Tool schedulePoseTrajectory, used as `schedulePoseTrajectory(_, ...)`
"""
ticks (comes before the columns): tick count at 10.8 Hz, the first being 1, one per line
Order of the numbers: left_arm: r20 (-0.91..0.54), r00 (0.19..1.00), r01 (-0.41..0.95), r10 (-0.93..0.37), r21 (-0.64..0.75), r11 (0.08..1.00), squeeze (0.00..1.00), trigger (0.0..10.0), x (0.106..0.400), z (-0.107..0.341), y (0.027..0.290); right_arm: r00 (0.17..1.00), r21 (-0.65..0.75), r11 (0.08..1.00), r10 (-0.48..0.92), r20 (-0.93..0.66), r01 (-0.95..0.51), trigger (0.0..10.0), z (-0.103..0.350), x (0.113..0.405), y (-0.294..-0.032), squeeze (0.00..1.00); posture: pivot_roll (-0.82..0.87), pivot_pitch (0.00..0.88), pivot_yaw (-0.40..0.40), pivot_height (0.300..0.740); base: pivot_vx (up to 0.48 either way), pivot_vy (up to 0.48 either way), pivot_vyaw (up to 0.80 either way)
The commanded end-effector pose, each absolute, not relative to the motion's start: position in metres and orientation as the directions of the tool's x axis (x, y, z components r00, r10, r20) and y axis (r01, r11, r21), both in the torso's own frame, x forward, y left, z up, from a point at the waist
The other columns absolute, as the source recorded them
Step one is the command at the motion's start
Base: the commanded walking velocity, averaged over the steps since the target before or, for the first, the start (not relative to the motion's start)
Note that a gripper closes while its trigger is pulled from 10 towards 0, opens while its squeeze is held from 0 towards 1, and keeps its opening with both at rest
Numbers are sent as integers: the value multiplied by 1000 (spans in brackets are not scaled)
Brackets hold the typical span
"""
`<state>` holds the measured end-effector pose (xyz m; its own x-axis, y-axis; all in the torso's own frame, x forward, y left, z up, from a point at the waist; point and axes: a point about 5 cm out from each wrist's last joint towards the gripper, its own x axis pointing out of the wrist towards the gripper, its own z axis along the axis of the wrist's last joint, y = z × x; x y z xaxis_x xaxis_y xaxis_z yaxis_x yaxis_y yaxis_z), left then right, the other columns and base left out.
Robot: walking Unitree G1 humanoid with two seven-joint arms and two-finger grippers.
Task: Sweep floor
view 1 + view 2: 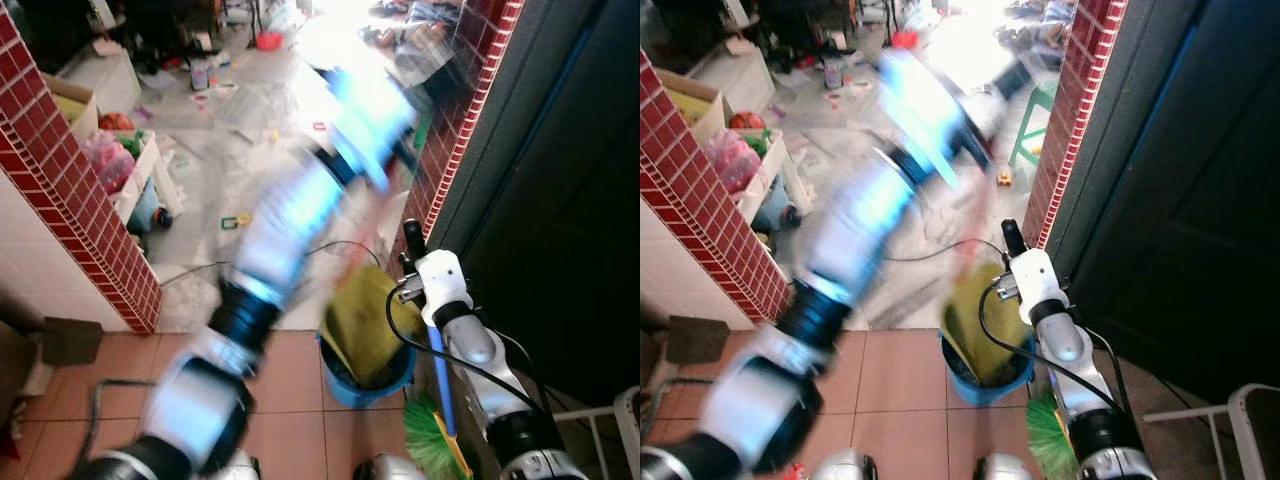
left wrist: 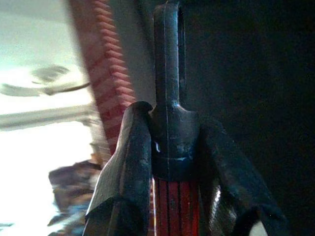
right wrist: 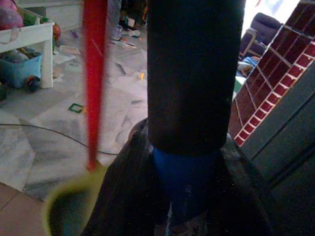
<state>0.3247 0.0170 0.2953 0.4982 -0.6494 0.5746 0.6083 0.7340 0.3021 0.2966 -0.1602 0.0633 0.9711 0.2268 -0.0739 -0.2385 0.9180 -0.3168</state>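
Red-handled dustpan (image 3: 93,83), its yellow-green pan (image 1: 365,320) resting in a blue bucket (image 1: 365,380) on the terracotta tiles, is being gripped at the handle's black end by the left gripper (image 2: 170,162), fingers clamped around it, the arm blurring across the doorway. The right gripper (image 3: 189,162) is closing on the blue broom handle (image 1: 440,385) just below its black grip, green bristles (image 1: 430,440) hanging near the floor, apparently so both tools can be carried to the littered marble floor (image 1: 260,130) beyond the brick pillars (image 1: 75,190). No legible writing is showing.
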Motion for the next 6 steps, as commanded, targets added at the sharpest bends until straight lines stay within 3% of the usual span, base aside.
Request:
schedulePoseTrajectory(1,671,444,542,-593,325,775,0,10000,318,328,27,969,-337,909,243,-45,-244,10000,71,302,-159,0,-53,0,-40,740,0,0,0)
schedulePoseTrajectory(4,778,498,288,-382,268,920,0,10000,323,372,76,967,-337,908,251,-44,-251,10000,72,309,-156,0,-22,0,-60,740,0,0,0)
schedulePoseTrajectory(5,764,574,139,-295,264,954,0,10000,334,371,101,966,-332,908,254,-42,-253,10000,72,311,-154,0,-6,0,-63,740,0,0,0)
schedulePoseTrajectory(6,670,726,-14,-153,237,971,0,10000,355,332,141,967,-319,915,253,-28,-249,10000,75,314,-151,0,5,0,-61,740,0,0,0)
